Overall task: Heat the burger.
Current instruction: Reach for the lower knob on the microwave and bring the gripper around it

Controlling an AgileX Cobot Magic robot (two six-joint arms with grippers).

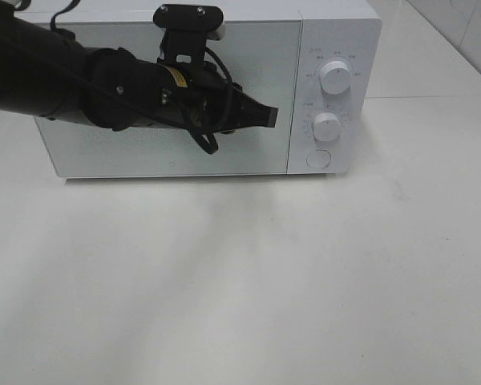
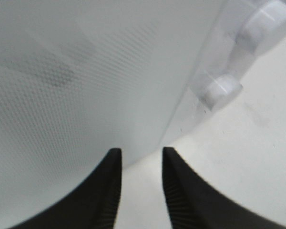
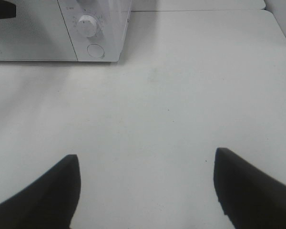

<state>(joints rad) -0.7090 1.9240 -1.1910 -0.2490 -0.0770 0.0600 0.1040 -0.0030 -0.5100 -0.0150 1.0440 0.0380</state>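
A white table (image 1: pixel 240 289) carries a white microwave (image 1: pixel 341 32) at the back, its door (image 1: pixel 128 152) closed. The left gripper (image 2: pixel 140 153) has its jaws slightly apart with nothing between them, tips just in front of the door's knob-side edge. Its arm (image 1: pixel 56 80) covers much of the door. Beside it sit the upper knob (image 1: pixel 336 76), lower knob (image 1: pixel 326 127) and round button (image 1: pixel 317 159). The right gripper (image 3: pixel 145 160) hangs above the table, well apart from the microwave — jaws wide, empty. The burger shows in no view.
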